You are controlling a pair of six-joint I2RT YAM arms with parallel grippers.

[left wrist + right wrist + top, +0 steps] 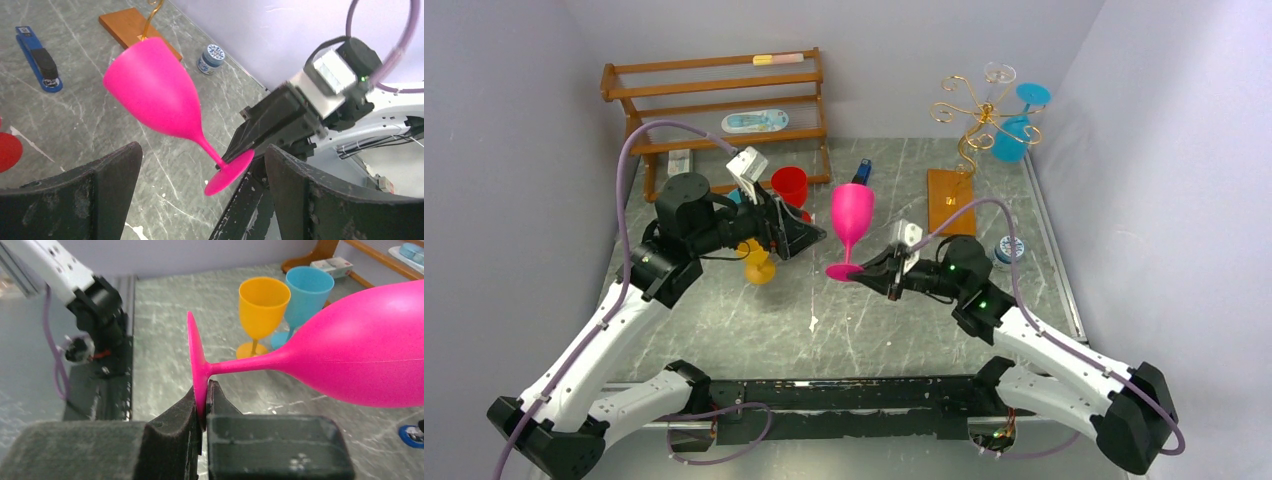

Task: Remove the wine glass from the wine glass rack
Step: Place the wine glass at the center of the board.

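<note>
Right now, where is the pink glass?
Top view: the pink wine glass is on its side in the middle, foot pinched by the right tool, between the red cup and the rack's wooden base.

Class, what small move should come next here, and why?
Probably the right gripper hands the pink glass over to the left: its jaws alone pinch the foot's rim, and the left gripper stands open, facing the glass.

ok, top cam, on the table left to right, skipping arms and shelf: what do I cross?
yellow goblet → red cup → pink wine glass → wine glass rack → small blue-and-white tin. Blue stapler left out: it lines up with the pink wine glass.
</note>
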